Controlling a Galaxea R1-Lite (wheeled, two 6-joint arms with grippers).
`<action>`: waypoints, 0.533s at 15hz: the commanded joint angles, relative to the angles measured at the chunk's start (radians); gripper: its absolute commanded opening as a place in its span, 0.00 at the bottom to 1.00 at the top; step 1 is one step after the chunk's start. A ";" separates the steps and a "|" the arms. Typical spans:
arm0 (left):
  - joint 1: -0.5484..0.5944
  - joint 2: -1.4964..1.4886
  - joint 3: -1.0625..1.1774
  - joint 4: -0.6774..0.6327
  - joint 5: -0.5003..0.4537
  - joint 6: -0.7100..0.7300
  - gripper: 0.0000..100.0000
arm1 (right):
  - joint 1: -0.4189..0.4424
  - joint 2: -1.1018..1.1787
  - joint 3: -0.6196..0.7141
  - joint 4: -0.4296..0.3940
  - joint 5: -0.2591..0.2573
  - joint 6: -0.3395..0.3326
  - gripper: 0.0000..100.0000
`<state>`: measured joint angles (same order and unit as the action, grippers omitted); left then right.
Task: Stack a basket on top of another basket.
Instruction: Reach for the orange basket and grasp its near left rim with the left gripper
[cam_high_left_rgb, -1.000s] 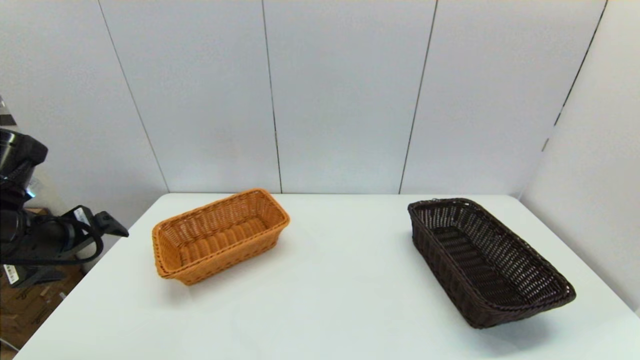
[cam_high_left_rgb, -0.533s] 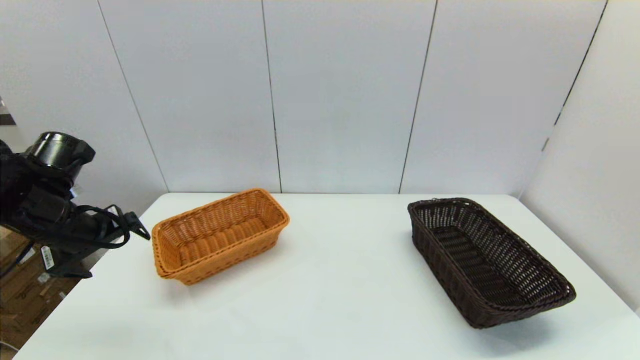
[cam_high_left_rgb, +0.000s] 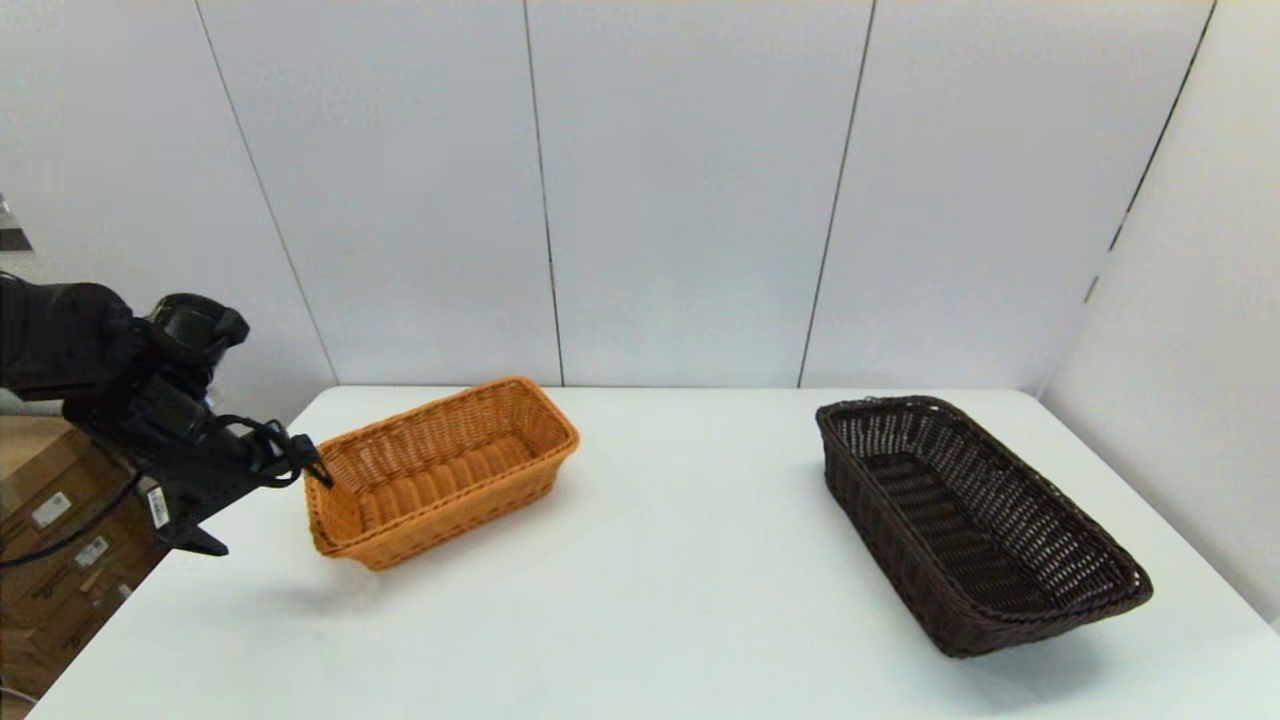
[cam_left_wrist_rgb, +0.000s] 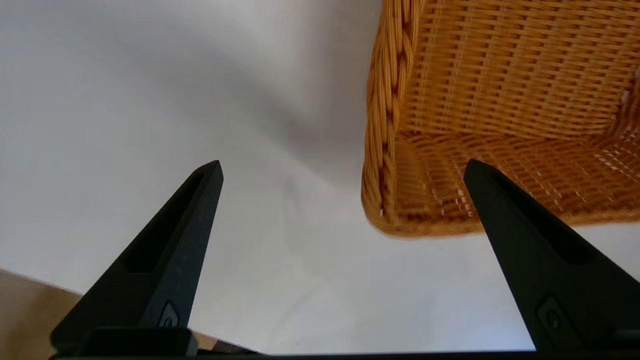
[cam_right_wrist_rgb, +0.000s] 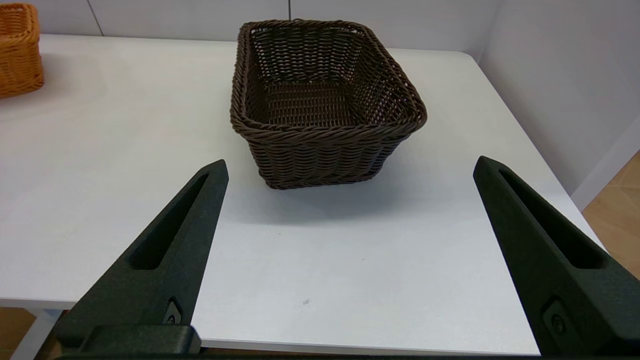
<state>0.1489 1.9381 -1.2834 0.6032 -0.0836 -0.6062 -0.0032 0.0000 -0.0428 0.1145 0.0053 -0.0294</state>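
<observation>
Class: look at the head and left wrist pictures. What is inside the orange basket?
Nothing shows inside the orange basket: only its woven floor and walls. The near wall hides a strip of floor. The left gripper, open, is at its left end, above the rim.

The whole bench (cam_high_left_rgb: 650, 600) is taken in from above and in front by the head view, with the orange basket (cam_high_left_rgb: 440, 470) at centre left of the frame and the dark basket (cam_high_left_rgb: 975, 520) at right. The orange basket's corner (cam_left_wrist_rgb: 400, 210) is seen very close by the left wrist view, between the left pincer's (cam_left_wrist_rgb: 342, 167) spread fingers. The dark basket (cam_right_wrist_rgb: 325, 100) is faced from farther back by the right wrist view, through the right pincer (cam_right_wrist_rgb: 350, 165); both baskets are shared with the head view.
</observation>
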 joint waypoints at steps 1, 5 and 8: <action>0.006 0.134 -0.077 0.004 -0.008 0.005 1.00 | 0.000 0.002 0.000 -0.001 0.001 -0.001 1.00; -0.015 0.194 -0.177 0.067 -0.050 0.006 1.00 | 0.000 0.002 0.000 -0.001 0.001 -0.001 1.00; -0.043 0.260 -0.229 0.087 -0.056 0.005 1.00 | 0.000 0.002 0.000 -0.002 0.001 -0.001 1.00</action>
<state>0.1255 2.1394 -1.4791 0.6760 -0.1360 -0.5960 -0.0032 0.0000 -0.0428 0.1123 0.0053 -0.0302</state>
